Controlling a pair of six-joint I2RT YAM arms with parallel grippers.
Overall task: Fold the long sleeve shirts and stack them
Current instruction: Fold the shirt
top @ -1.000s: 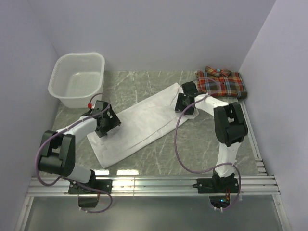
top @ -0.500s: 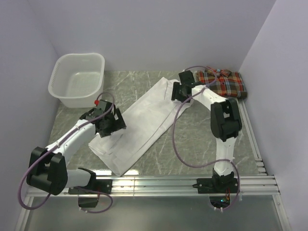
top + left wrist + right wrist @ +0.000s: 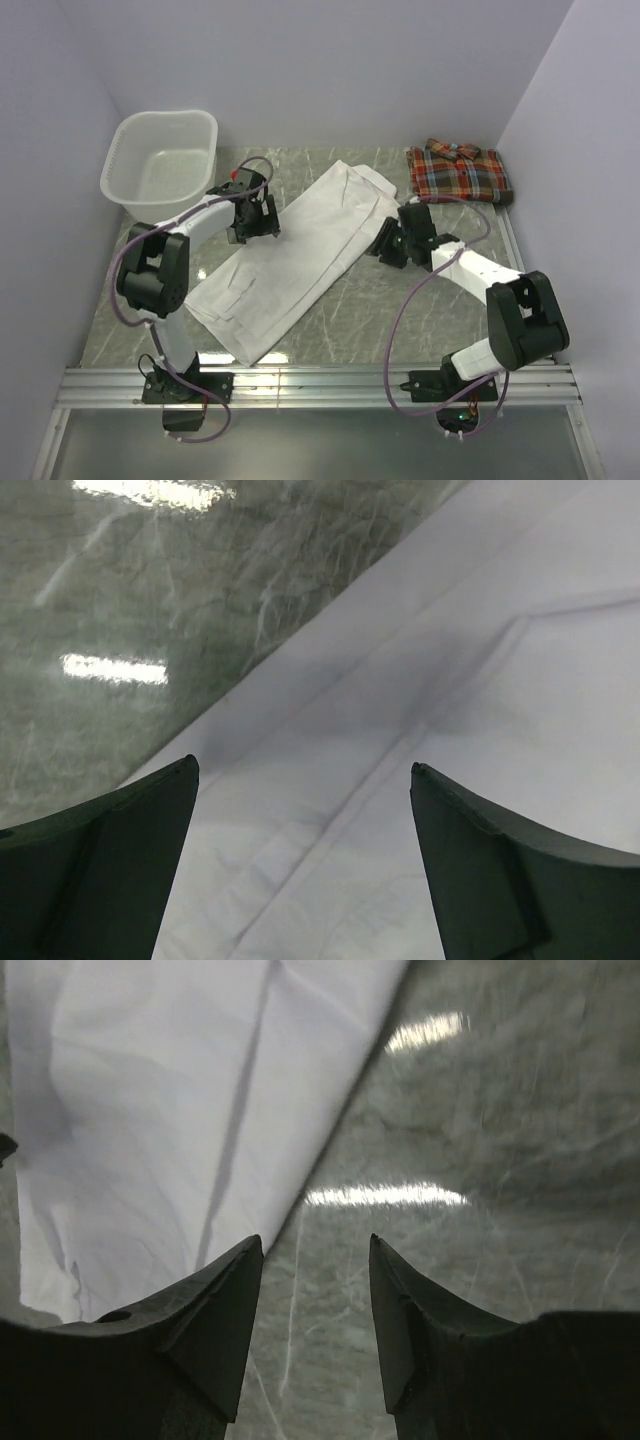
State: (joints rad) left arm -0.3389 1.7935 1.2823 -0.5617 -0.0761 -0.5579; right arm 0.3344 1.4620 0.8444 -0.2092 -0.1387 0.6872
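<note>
White cloth lies flat on the grey table (image 3: 430,310). It is the white shirt (image 3: 290,262), made into one long strip. The strip runs from near left to far right, with the collar at the far end. It looks smooth, with a few soft lines and seams.

The right claw (image 3: 388,243) hangs by the right long edge. Its own camera shows its fingers apart, with nothing between them. They are over bare table, and the cloth edge is just to their left.

A little farther off, the left claw (image 3: 255,215) is at the left long edge. Its fingers are wide apart with nothing between them, and it hangs right over the cloth. But I think the right claw is closer to a grab. The strip lies between the two claws, and I think a fold across its long way comes next.

At the far right the plaid shirt (image 3: 460,172) sits folded, only a narrow gap away from the white one. The white shirt is not on it yet.
</note>
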